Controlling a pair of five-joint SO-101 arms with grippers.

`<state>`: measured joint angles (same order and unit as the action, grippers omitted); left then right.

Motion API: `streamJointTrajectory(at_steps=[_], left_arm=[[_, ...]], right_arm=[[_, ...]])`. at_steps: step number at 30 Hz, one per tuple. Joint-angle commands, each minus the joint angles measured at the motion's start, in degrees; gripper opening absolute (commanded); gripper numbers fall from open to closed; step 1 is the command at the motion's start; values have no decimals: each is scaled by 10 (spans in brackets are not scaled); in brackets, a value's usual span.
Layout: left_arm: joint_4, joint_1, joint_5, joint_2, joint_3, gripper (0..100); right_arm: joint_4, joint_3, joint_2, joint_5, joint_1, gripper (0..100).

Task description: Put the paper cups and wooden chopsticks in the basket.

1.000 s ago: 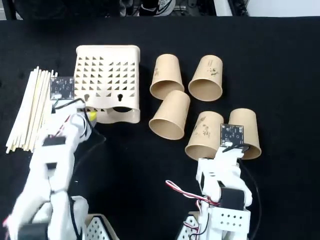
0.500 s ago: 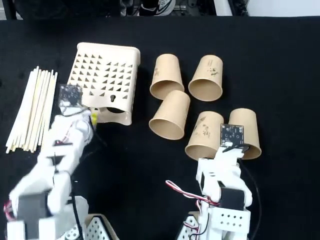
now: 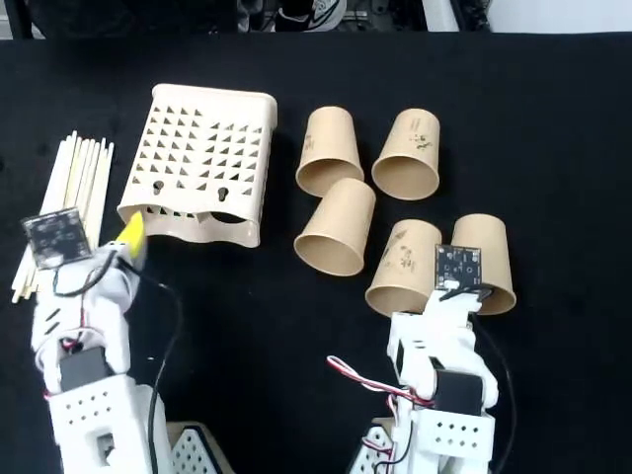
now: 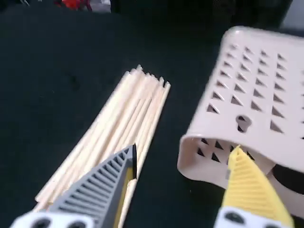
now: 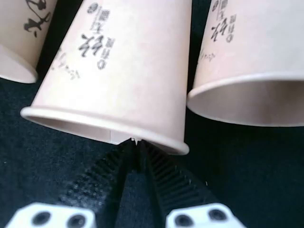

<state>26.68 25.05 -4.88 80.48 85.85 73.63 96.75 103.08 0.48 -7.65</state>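
A cream perforated basket (image 3: pixel 202 158) lies on its side at the back left, its mouth facing the front. A bundle of wooden chopsticks (image 3: pixel 64 202) lies left of it. Several paper cups (image 3: pixel 336 227) lie on their sides to the right of the basket. My left gripper (image 4: pixel 183 150) hangs open between the chopsticks (image 4: pixel 118 133) and the basket's near corner (image 4: pixel 204 152), holding nothing. Its yellow finger (image 3: pixel 128 232) is just in front of that corner. My right gripper (image 5: pixel 136 142) is shut, its tips at the rim of a cup (image 5: pixel 118 76); another cup (image 5: pixel 256 61) lies beside it.
The table is covered in black cloth (image 3: pixel 553 128), with open room at the right and along the front between the two arm bases. The right arm (image 3: pixel 444 346) stands in front of the two nearest cups.
My left arm has moved left and up. The basket's near end swung left with it. The right arm has not moved.
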Motion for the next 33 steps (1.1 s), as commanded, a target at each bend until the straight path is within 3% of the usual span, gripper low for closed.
streamJointTrajectory(at_steps=[1, 4, 9, 20, 26, 33], left_arm=[[12, 9, -81, 33, -17, 310], [-25, 15, -135, -2, 8, 310], [-136, 31, -161, -127, 8, 312], [-171, 14, -154, -585, -239, 310], [-411, -25, 6, -758, -246, 282], [-672, -29, 24, -825, -197, 84]], right_arm=[[4, -1, 38, 1, -5, 12], [4, -1, 38, 1, -5, 12], [4, -1, 38, 1, -5, 12], [4, -1, 38, 1, -5, 12], [4, -1, 38, 1, -5, 12], [4, -1, 38, 1, -5, 12]])
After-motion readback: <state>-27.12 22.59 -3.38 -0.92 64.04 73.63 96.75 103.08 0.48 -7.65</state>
